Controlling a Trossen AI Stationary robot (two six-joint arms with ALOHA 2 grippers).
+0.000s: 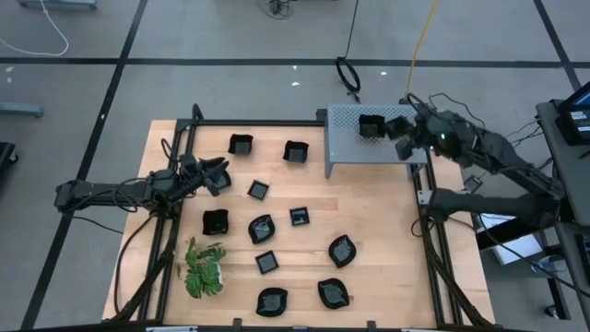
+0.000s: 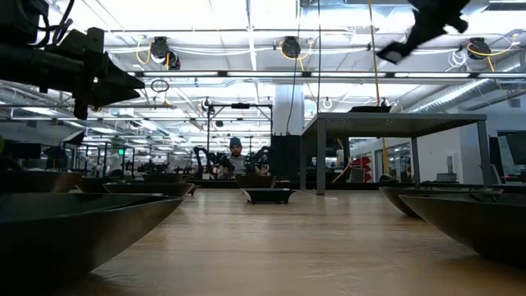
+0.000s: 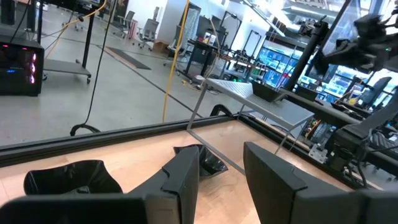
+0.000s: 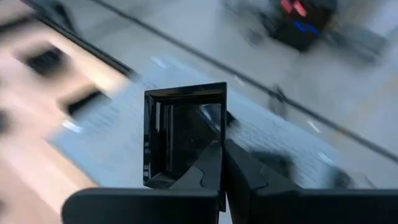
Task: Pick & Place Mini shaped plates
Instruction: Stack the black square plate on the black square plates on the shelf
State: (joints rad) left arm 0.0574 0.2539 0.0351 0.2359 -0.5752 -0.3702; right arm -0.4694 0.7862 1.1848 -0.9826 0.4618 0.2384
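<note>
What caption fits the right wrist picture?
Right gripper pinching a square black mini plate above the grey perforated shelf.

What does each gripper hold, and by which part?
The right gripper pinches a square black mini plate by its rim. The left gripper holds nothing.

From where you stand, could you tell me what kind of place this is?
Probably a robotics lab or workshop: a wooden table on an open floor, rows of framed workstations beyond it, and exposed ceiling ducts.
</note>
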